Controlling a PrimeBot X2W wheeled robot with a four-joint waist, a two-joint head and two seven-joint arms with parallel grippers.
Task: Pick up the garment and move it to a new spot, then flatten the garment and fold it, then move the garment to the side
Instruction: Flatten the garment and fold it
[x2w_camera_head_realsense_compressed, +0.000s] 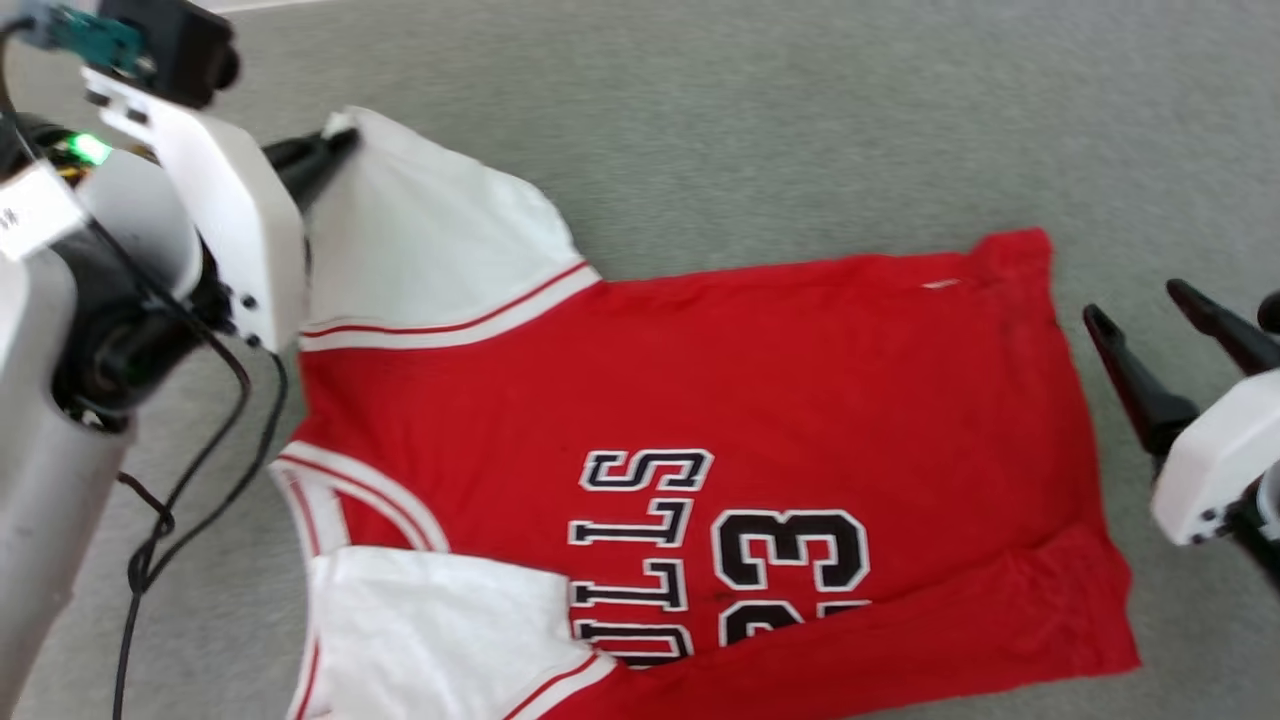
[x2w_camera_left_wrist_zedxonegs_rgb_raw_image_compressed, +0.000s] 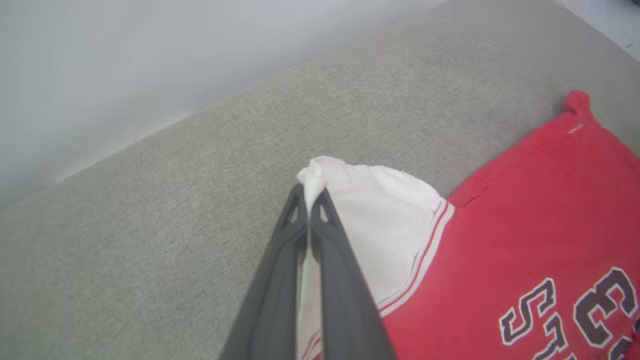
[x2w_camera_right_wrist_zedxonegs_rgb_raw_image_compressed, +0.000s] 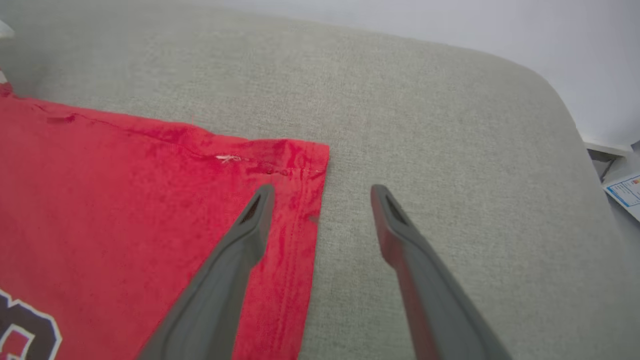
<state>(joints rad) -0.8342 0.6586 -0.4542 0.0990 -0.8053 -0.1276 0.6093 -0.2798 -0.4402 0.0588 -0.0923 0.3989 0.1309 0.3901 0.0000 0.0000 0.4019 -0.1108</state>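
Note:
The garment (x2w_camera_head_realsense_compressed: 760, 400), a red jersey with white sleeves and black "BULLS 23" lettering, lies face up on the grey surface with its near side and near sleeve folded over the front and its far sleeve held up. My left gripper (x2w_camera_head_realsense_compressed: 335, 145) is shut on the tip of the far white sleeve (x2w_camera_left_wrist_zedxonegs_rgb_raw_image_compressed: 380, 220), pinching the cloth between its dark fingers (x2w_camera_left_wrist_zedxonegs_rgb_raw_image_compressed: 280, 270). My right gripper (x2w_camera_head_realsense_compressed: 1135, 305) stands open just beyond the garment's hem. In the right wrist view its fingers straddle the hem's far corner (x2w_camera_right_wrist_zedxonegs_rgb_raw_image_compressed: 305, 160), one finger over the red cloth (x2w_camera_right_wrist_zedxonegs_rgb_raw_image_compressed: 100, 210), the other over bare fabric, with nothing between them.
The grey upholstered surface (x2w_camera_head_realsense_compressed: 800, 120) stretches beyond the garment, its rounded edge (x2w_camera_right_wrist_zedxonegs_rgb_raw_image_compressed: 560, 100) curving away at the right. A pale wall (x2w_camera_left_wrist_zedxonegs_rgb_raw_image_compressed: 125, 60) lies behind it. Black cables (x2w_camera_head_realsense_compressed: 180, 480) hang beside my left arm.

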